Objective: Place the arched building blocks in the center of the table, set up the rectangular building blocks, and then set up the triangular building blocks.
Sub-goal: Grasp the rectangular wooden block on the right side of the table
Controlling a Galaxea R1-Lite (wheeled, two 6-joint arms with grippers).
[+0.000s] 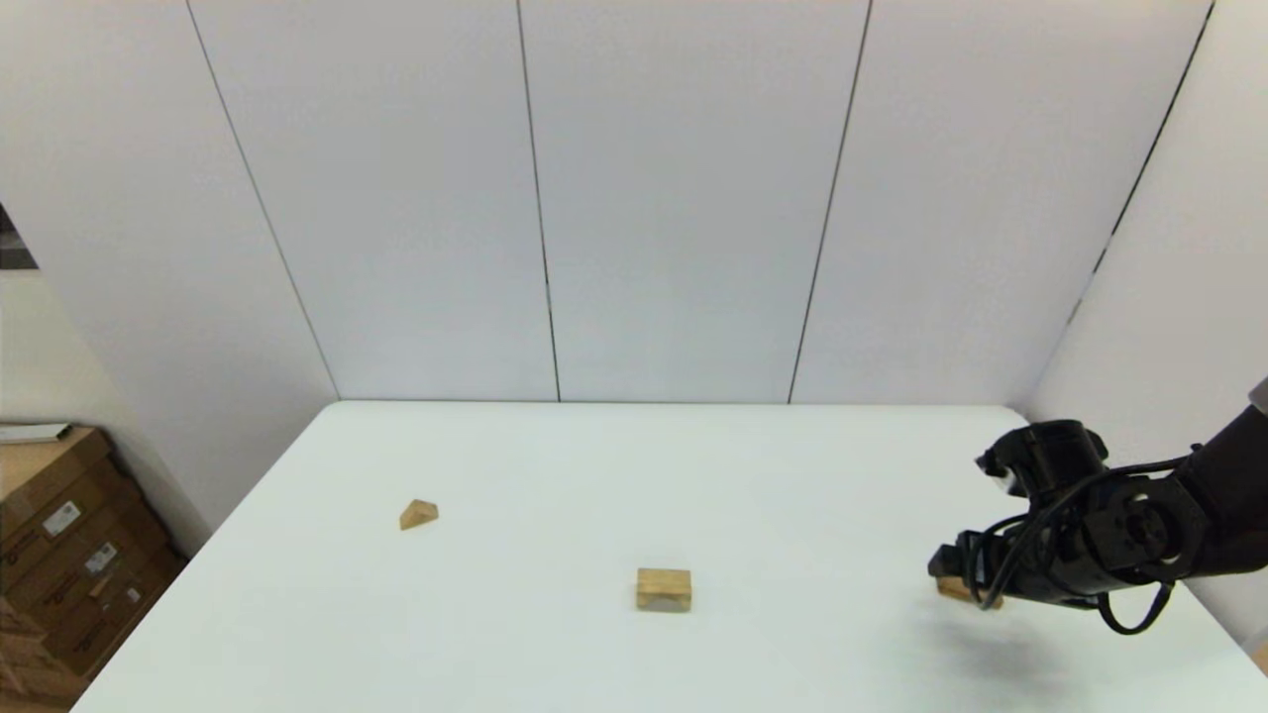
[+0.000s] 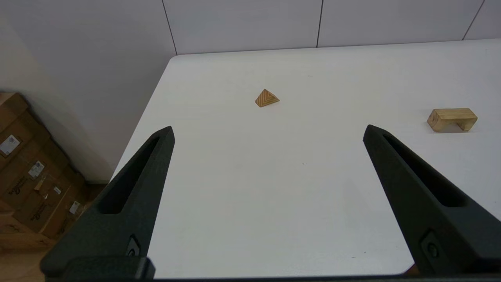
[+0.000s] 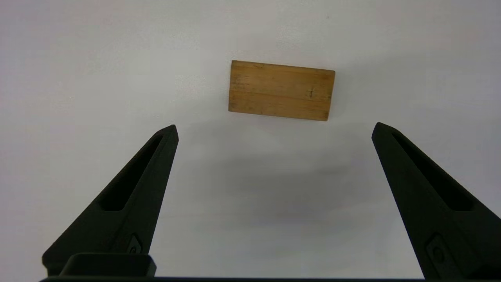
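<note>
The arched block [image 1: 663, 588] stands on its two legs near the middle of the table [image 1: 792, 475]; the left wrist view shows this arched block [image 2: 452, 119] too. Over on the left lies the triangular block [image 1: 418, 514], also visible as the triangular block [image 2: 267, 98] ahead of my left gripper [image 2: 268, 131], which is open and held back from both. The rectangular block [image 3: 281, 90] lies flat at the table's right side. My right gripper [image 3: 274, 129] hovers above it, open, with nothing between its fingers. In the head view the right arm [image 1: 1090, 525] mostly covers the rectangular block [image 1: 959, 590].
Cardboard boxes [image 1: 59, 555] are stacked on the floor off the table's left edge. White wall panels [image 1: 684, 198] stand close behind the table and along its right side.
</note>
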